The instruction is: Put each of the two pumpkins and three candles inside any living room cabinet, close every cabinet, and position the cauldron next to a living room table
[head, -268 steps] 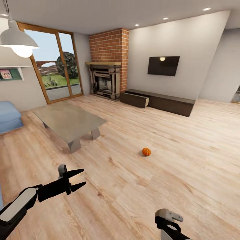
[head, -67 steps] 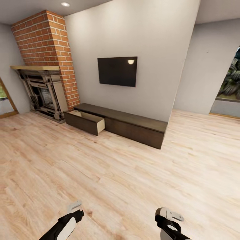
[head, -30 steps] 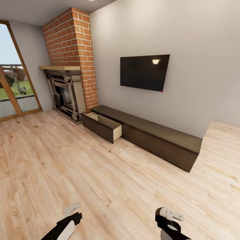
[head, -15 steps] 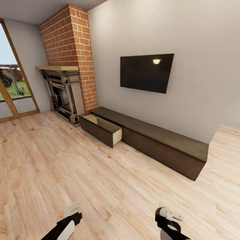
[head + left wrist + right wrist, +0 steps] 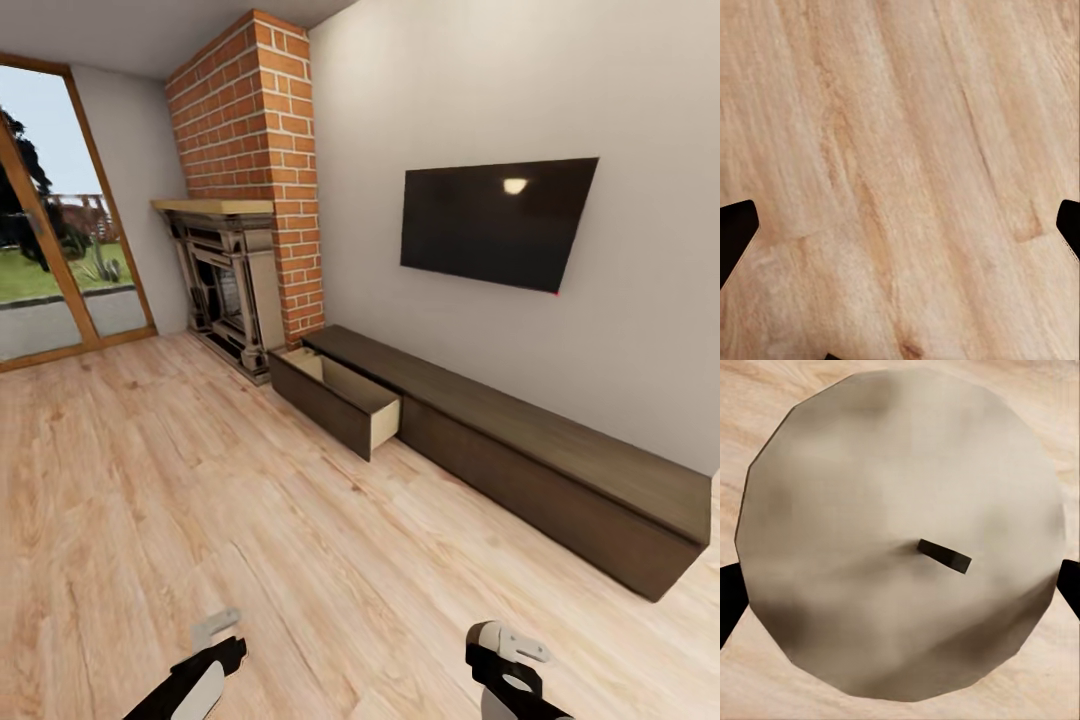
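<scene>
A round beige candle (image 5: 900, 547) — dark wick up — sits between the claw (image 5: 900, 585) fingertips.

The room is evenly and brightly lit; daylight is admitted through the glass door (image 5: 60, 210). A lamp's glare is reflected on the television (image 5: 495, 222). Wrist renders appear soft, slightly blurred.

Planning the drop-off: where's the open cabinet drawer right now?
In the head view the open drawer juts from the end of the cabinet nearest the brick fireplace, left of centre and below the wall TV.
</scene>
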